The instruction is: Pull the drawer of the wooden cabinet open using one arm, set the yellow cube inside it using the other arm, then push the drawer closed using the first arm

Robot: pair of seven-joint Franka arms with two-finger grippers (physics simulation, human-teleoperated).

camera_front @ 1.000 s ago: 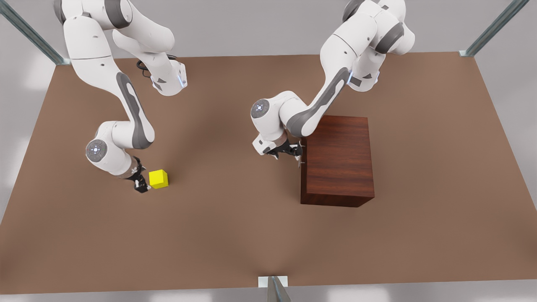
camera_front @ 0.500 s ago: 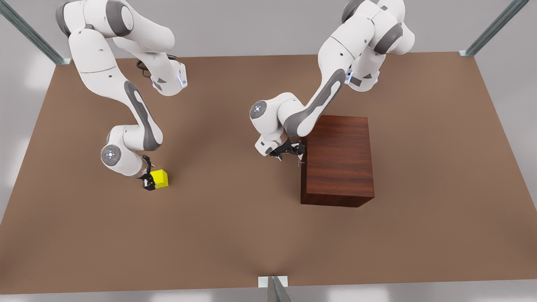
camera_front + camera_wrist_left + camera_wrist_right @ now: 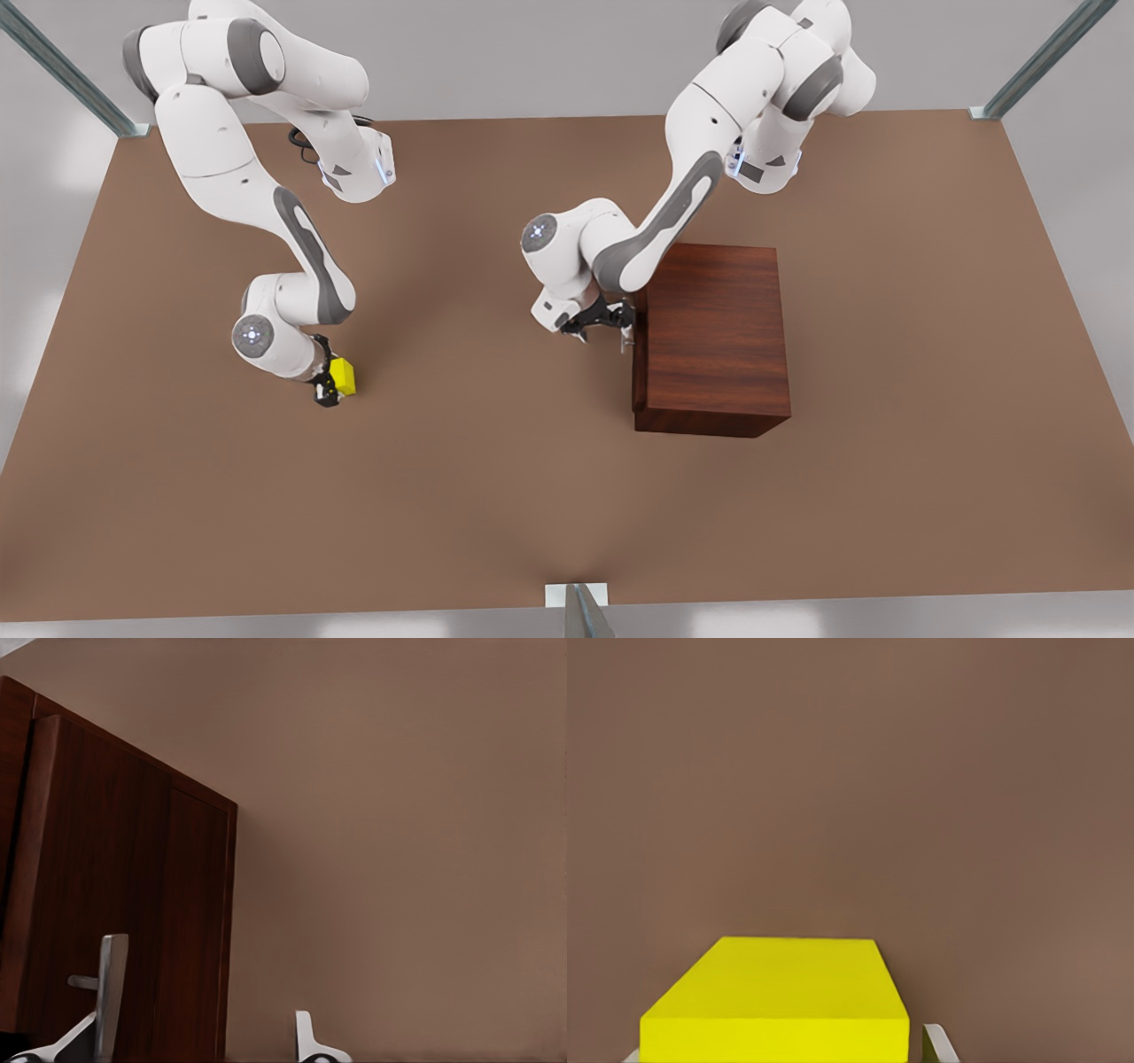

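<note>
On the brown worktop [image 3: 496, 496], the right gripper [image 3: 330, 384], on the front view's left, has slid in from beside the cube [image 3: 343, 376] until its open fingers [image 3: 937, 1043] straddle it, no squeeze evident yet, so I judge a grasp is near. Farther back, the left gripper [image 3: 611, 326] has its spread fingers [image 3: 110, 992] at the handle [image 3: 85, 981], and the drawer [image 3: 638, 377] front now stands a hair proud of the cabinet [image 3: 718, 337], so the pull seems begun. No brand, label or writing is readable anywhere.

brown table [image 3: 496, 496], grey metal frame posts [image 3: 1045, 58].
</note>
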